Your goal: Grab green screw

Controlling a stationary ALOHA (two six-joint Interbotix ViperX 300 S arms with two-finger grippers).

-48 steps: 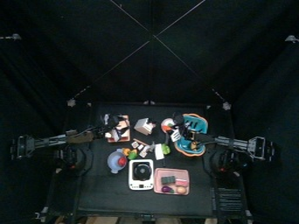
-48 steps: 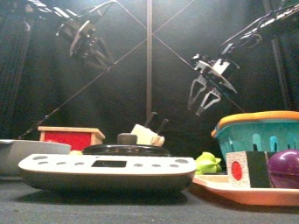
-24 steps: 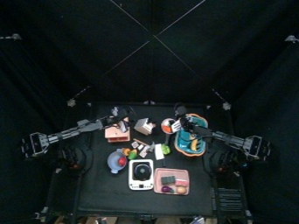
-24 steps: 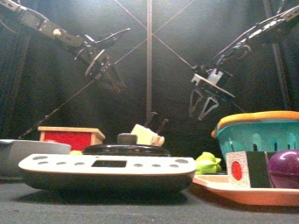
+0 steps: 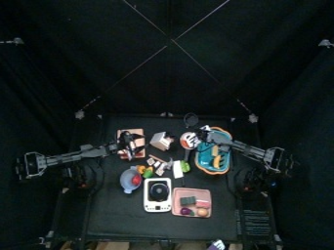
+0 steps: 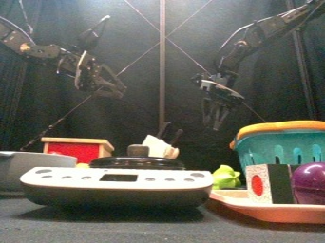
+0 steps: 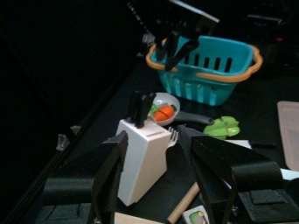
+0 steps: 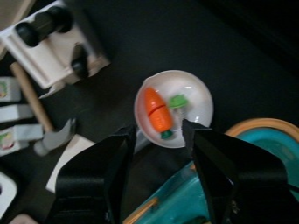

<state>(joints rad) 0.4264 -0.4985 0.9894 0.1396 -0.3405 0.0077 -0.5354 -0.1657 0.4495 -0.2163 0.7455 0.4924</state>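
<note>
The green screw (image 8: 177,101) is a tiny bright green piece lying on a small white plate (image 8: 197,93), beside an orange carrot toy (image 8: 155,111). My right gripper (image 8: 163,131) hangs open above that plate, and its fingers touch nothing. From the front, the right gripper (image 6: 216,112) hangs in the air left of the teal basket (image 6: 282,150). From above, it (image 5: 194,133) is over the plate (image 5: 189,141). My left gripper (image 7: 158,144) is open and empty, high above the red box. In the front view it (image 6: 105,82) is raised at the left.
A white toy stove stands at the front, with a pale green lumpy toy (image 6: 226,176) and a pink tray (image 5: 192,202) holding a purple ball (image 6: 311,180) to its right. A red box (image 6: 76,149) stands at the left. Small items crowd the table's middle.
The right gripper has moved left and back, still open, to over the white plate. The left arm has swung and its gripper now hangs lower.
</note>
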